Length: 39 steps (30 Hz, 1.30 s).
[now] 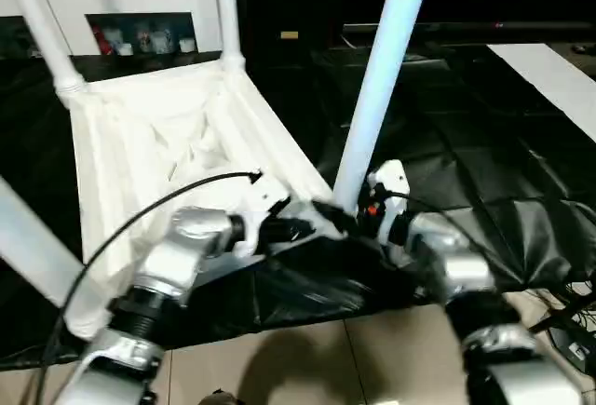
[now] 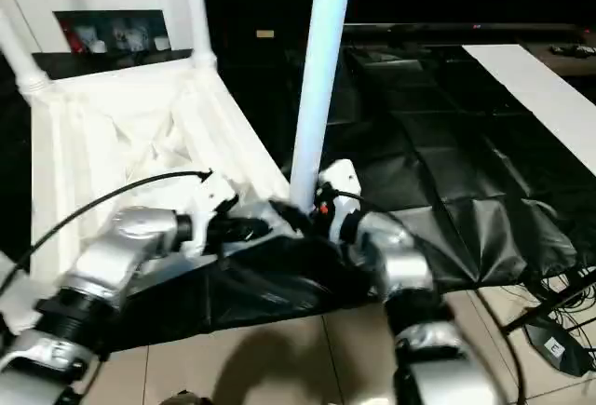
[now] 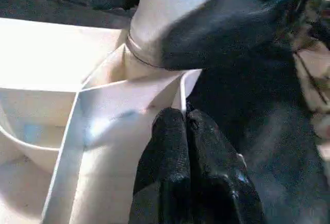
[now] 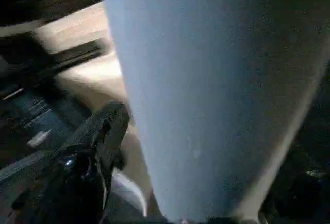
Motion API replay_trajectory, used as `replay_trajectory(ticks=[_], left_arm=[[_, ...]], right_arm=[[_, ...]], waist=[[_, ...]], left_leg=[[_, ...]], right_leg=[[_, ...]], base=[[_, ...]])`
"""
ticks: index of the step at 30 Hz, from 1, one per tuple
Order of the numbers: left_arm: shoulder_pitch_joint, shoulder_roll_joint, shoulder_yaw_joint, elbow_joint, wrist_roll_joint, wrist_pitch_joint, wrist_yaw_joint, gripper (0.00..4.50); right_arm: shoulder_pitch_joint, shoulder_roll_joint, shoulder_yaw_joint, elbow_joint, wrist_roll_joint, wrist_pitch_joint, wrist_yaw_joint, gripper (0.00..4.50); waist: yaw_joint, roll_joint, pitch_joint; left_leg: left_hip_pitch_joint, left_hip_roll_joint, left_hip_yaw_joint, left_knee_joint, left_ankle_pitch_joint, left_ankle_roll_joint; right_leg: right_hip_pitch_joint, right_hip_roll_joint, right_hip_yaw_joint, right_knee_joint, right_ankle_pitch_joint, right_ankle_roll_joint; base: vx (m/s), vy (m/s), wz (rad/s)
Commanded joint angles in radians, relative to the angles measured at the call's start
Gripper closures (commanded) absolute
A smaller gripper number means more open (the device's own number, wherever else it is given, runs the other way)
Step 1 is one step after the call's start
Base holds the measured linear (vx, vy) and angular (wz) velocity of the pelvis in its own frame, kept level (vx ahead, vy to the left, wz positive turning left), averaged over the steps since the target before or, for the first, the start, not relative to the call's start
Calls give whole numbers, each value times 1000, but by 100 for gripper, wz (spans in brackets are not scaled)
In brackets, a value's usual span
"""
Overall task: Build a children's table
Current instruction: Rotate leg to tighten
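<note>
The children's table [image 1: 177,144] lies upside down at centre-left, ribbed underside up, its long axis running from the lower left toward the top. Its legs point upward, with the near-right leg [image 1: 382,79] leaning right. The left gripper [image 3: 186,131], fingers pressed together, touches the tabletop rim beside that leg's socket, while the right gripper [image 1: 358,209] stands spread around the leg's base.

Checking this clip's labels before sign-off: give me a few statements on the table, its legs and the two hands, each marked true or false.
1. The white plastic children's table lies upside down on black sheeting. True.
2. The left hand is wide open. False: its fingers are pressed together at the table's rim.
3. The right hand is at the base of the near white tube leg. True.
4. No leg stands in a socket. False: tube legs rise from the corners.
5. A person's hand steadies the leg. False: the robot's hands alone are at it.
</note>
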Motion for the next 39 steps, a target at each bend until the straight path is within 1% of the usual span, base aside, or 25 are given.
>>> replay_trajectory(ticks=[1, 3, 5, 8, 9, 10, 13, 15, 17, 19, 20, 21, 24, 27, 29, 30, 31, 32, 33, 34, 35, 36, 37, 38, 39], left_arm=[[-19, 6, -46, 14, 3, -11, -57, 450], [-32, 22, -56, 27, 1, -19, -94, 450], [-45, 31, -64, 41, 2, -28, -119, 450], [-55, 36, -70, 53, 2, -37, -139, 450], [-59, 37, -73, 58, 3, -41, -146, 450], [-61, 37, -74, 60, 2, -42, -149, 450], [-70, 39, -81, 72, 0, -49, -166, 450], [-71, 42, -84, 75, 0, -53, -175, 450], [-72, 45, -85, 80, 0, -58, -184, 450], [-72, 46, -84, 83, 0, -60, -187, 450], [-72, 46, -83, 83, 0, -60, -187, 450], [-72, 47, -83, 84, 1, -61, -187, 450], [-71, 46, -80, 86, 1, -58, -181, 450], [-71, 40, -70, 88, 0, -49, -155, 450], [-71, 28, -51, 91, -4, -30, -108, 450], [-71, 19, -40, 91, -6, -20, -83, 450], [-71, 14, -33, 91, -8, -14, -68, 450], [-71, 3, -22, 89, -11, -3, -41, 450], [-67, -11, -15, 83, -13, 10, -17, 450], [-65, -15, -13, 81, -13, 13, -9, 450], [-55, -43, -5, 68, -13, 33, 39, 450], [-51, -54, -4, 63, -13, 39, 53, 450], [-49, -59, -4, 61, -13, 42, 60, 450], [-45, -70, -6, 56, -8, 42, 77, 450], [-43, -80, -5, 53, -4, 45, 96, 450]], right_arm=[[-5, 2, 63, 0, -6, 23, 115, 90], [-21, -23, 94, 11, -11, 36, 198, 90], [-36, -39, 116, 27, -15, 48, 259, 116], [-51, -52, 140, 42, -25, 59, 320, 135], [-56, -56, 152, 45, -31, 62, 342, 135], [-58, -57, 157, 46, -33, 66, 352, 154], [-65, -60, 177, 52, -40, 73, 390, 170], [-65, -59, 188, 55, -44, 74, 403, 192], [-62, -57, 202, 55, -44, 82, 422, 199], [-60, -55, 205, 53, -43, 87, 431, 202], [-59, -54, 205, 53, -43, 87, 431, 218], [-57, -52, 205, 53, -44, 87, 432, 222], [-50, -48, 201, 49, -39, 98, 432, 224], [-33, -42, 188, 32, -23, 119, 414, 228], [-15, -28, 157, 25, -10, 130, 339, 228], [-8, -18, 140, 26, -8, 119, 292, 228], [-3, -12, 130, 26, -7, 110, 263, 228], [-1, 1, 110, 37, -12, 99, 191, 229], [1, 17, 86, 51, -15, 94, 106, 233], [1, 23, 77, 56, -16, 93, 76, 233], [2, 59, 26, 83, -17, 101, -99, 235], [4, 74, 8, 87, -12, 109, -152, 237], [6, 82, -1, 89, -9, 113, -178, 239], [8, 100, -19, 91, -8, 115, -245, 240], [9, 118, -33, 91, -7, 123, -303, 241]], waist=[[7, 2, -57], [16, -1, -58], [22, 0, -56], [33, 0, -57], [33, 0, -58], [35, -1, -60], [38, -2, -61], [40, -2, -62], [41, -2, -61], [42, 0, -61], [42, -1, -61], [42, 2, -60], [42, 0, -62], [43, 2, -62], [43, 4, -62], [44, 3, -60], [43, 3, -57], [42, 4, -55], [38, 2, -50], [33, 0, -46], [29, -1, -44], [19, 0, -38], [12, 1, -40], [8, 1, -42], [0, 2, -44]], left_leg=[[12, 46, -18, -55, -133, 84], [16, 48, -18, -55, -141, 77], [15, 48, -18, -55, -149, 72], [19, 50, -19, -56, -154, 57], [19, 50, -19, -55, -152, 57], [17, 49, -19, -54, -141, 59], [16, 48, -19, -52, -123, 65], [16, 48, -19, -52, -119, 69], [15, 48, -19, -52, -121, 69], [16, 49, -20, -53, -133, 64], [16, 49, -20, -54, -138, 59], [16, 49, -21, -54, -143, 55], [17, 48, -21, -53, -138, 54], [16, 48, -20, -53, -133, 59], [17, 49, -21, -53, -135, 57], [18, 49, -20, -55, -144, 53], [19, 49, -22, -58, -170, 40], [19, 49, -22, -61, -190, 33], [23, 49, -24, -66, -232, 15], [27, 48, -27, -71, -273, -3], [29, 49, -30, -74, -288, -14], [33, 48, -35, -79, -336, -31], [31, 47, -41, -83, -354, -40], [28, 48, -43, -84, -353, -42], [26, 47, -46, -87, -352, -44]], right_leg=[[52, -75, 50, -68, -20, -248], [50, -76, 49, -69, -41, -249], [49, -77, 50, -70, -65, -244], [46, -80, 52, -70, -79, -244], [46, -80, 51, -70, -76, -245], [48, -79, 51, -67, -59, -246], [49, -79, 50, -64, -34, -248], [50, -79, 50, -63, -26, -251], [49, -80, 49, -64, -34, -252], [49, -80, 49, -66, -51, -249], [49, -80, 49, -66, -60, -248], [49, -81, 50, -67, -69, -246], [50, -80, 50, -65, -55, -246], [50, -80, 49, -65, -47, -246], [49, -79, 50, -65, -48, -246], [47, -79, 50, -68, -58, -244], [47, -82, 50, -72, -98, -239], [47, -82, 50, -76, -131, -233], [44, -85, 51, -85, -211, -219], [42, -89, 53, -95, -306, -198], [40, -92, 54, -99, -348, -186], [37, -93, 53, -108, -434, -163], [42, -96, 50, -113, -488, -138], [43, -96, 50, -113, -489, -130], [44, -92, 49, -113, -470, -122]], base=[[0, 0, 0], [0, 0, 0], [0, 0, 0], [0, 0, 0], [0, 0, 0], [0, 0, 0], [0, 0, 0], [0, 0, 0], [0, 0, 0], [0, 0, 0], [0, 0, 0], [0, 0, 0], [0, 0, 0], [0, 0, 0], [0, 0, 0], [0, 0, 0], [0, 0, 0], [0, 0, 0], [0, 0, 0], [0, 0, 0], [0, 0, 0], [0, 0, 0], [0, 0, 0], [0, 0, 0], [0, 0, 0]])
